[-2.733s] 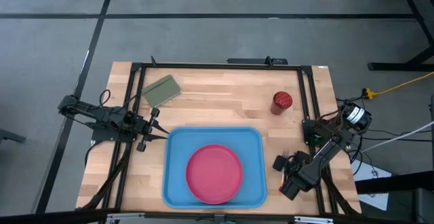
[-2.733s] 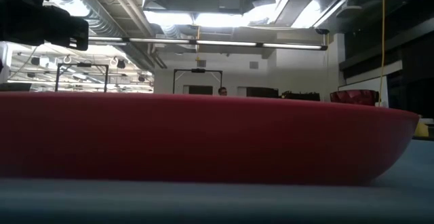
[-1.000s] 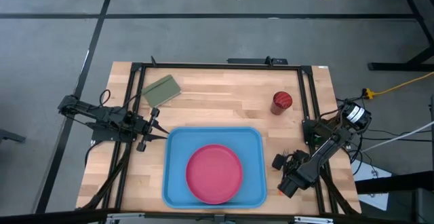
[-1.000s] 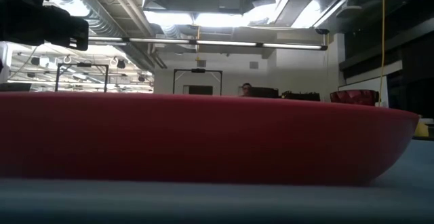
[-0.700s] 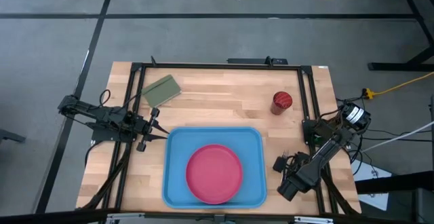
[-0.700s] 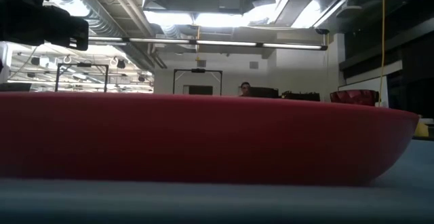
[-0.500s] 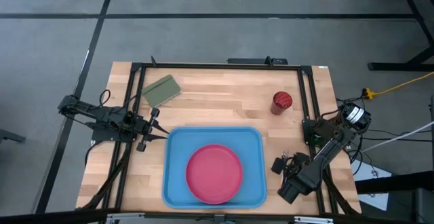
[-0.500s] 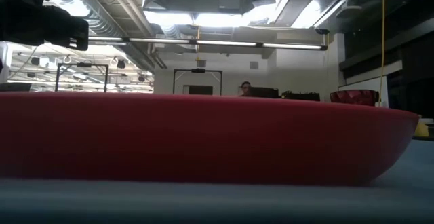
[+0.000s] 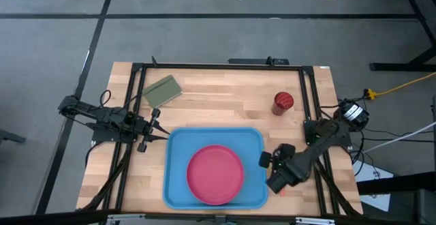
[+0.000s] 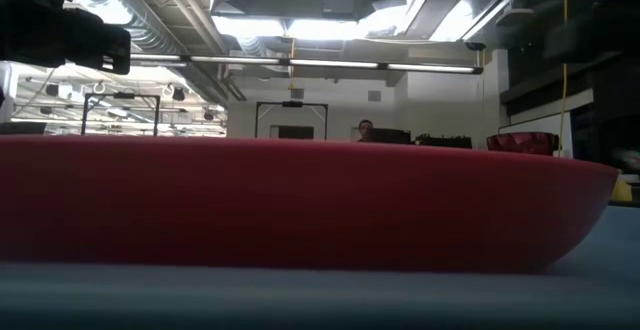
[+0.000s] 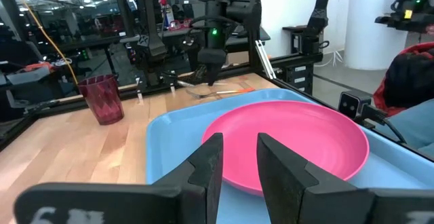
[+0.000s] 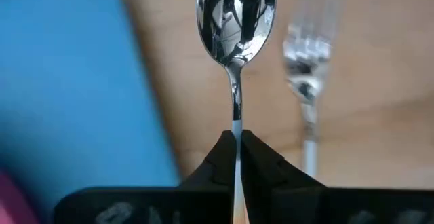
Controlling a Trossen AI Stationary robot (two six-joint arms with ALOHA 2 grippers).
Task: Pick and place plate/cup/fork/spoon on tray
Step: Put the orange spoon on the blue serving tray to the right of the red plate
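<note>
The pink-red plate [image 9: 214,174] lies flat in the light-blue tray [image 9: 174,158] at the table's near middle. The dark red cup [image 9: 283,102] stands upright on the wood at the far right. My right gripper [image 9: 266,160] hangs at the tray's right rim, pointing down, shut on the spoon [image 12: 236,13]. The fork [image 12: 308,68] lies on the wood beside the spoon. My left gripper [image 11: 236,163] waits at the tray's left rim, level, open, with nothing between its fingers. My right gripper pinches the spoon's thin neck end [image 12: 235,125] between its two fingertips. The silver bowl [image 12: 236,10] sticks out beyond the fingertips, over the wood between the tray's right rim [image 12: 135,81] and the fork. The spoon looks lifted clear of the table.
An olive-green pad [image 9: 162,91] lies at the far left of the table. A black frame [image 9: 218,66] runs around the work area. Bare wood lies between the pad and the cup. In the low view the plate [image 10: 300,200] fills most of the picture's lower half.
My right gripper has risen and gone toward the table's left, up to the tray's right rim, rolling its wrist as it went. It stays shut on the spoon, which has come up off the wood. The fork has stayed where it lay.
</note>
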